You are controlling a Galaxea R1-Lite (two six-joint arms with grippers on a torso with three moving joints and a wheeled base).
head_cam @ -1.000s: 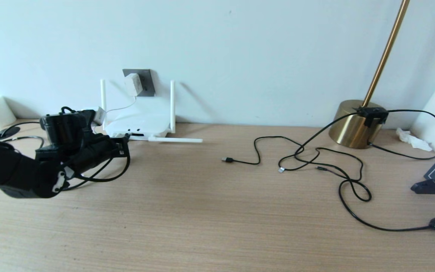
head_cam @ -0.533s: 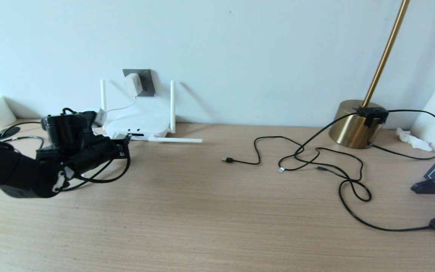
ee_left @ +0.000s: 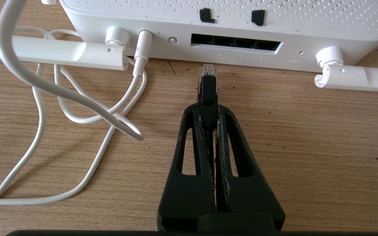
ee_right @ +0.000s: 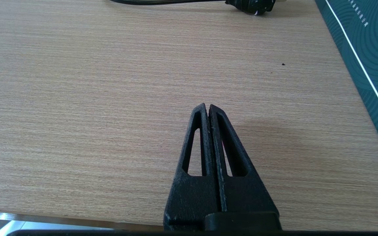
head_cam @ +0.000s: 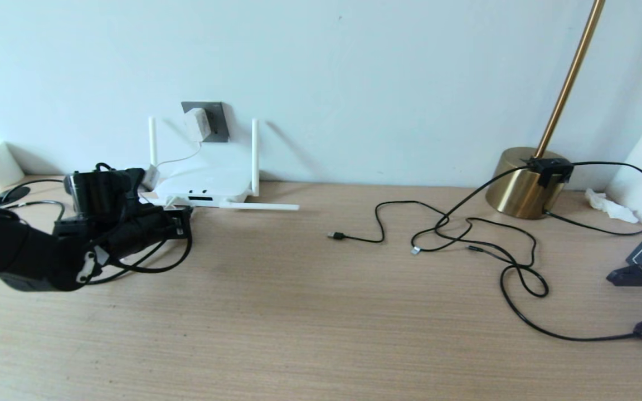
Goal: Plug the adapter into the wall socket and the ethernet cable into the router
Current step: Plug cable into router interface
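Now left end effector (ee_left: 208, 109) clamped on ethernet cable (ee_left: 207, 87), seemingly just short of router (ee_left: 228, 23) ports.

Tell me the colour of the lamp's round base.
Shiny gold, like brass; the lamp base shows best in the head view.

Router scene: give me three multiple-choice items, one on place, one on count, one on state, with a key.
1. Where is the adapter?
A. on the wall socket
B. on the desk
C. in the right gripper

2. How many router antennas stand upright?
A. none
B. two
C. four

3. What state is the ethernet cable plug in?
A. seated in a port
B. loose on the desk
C. pinched by the left gripper, short of the ports

Key: 1 A, the white block sits on the grey plate. 2 B, two rise behind the router; the others lie flat. 3 C, desk shows between the clear tip and the port row.
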